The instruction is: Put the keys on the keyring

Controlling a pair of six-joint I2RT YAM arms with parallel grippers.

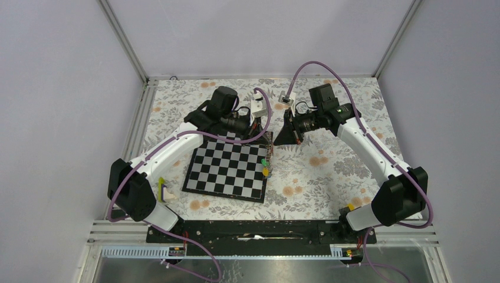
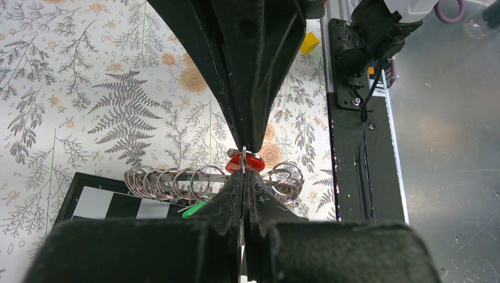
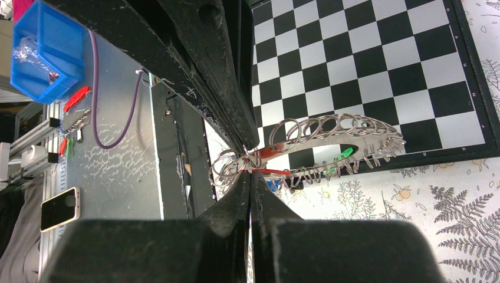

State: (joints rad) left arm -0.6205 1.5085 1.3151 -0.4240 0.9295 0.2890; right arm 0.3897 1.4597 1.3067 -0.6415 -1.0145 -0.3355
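The right tool [image 3: 250, 172] rises from the bottom edge with its two dark fingers pressed together. The left tool [image 3: 244, 144] comes down from the upper left, and the two sets of tips nearly meet. Between the tips sit a red-tagged key [image 3: 264, 155] and a few small wire loops; which of these the right tool pinches cannot be told. The keyring [image 3: 371, 137] stretches right from there, seen as a flat oval lined with small wire rings, over the near edge of the chessboard [image 3: 365, 53]. A green-tagged key [image 3: 343, 154] hangs beneath it. Floral cloth covers the table [image 3: 413, 224]. At far left are a blue bin [image 3: 44, 50], a purple cable [image 3: 94, 88] and a phone [image 3: 59, 207].
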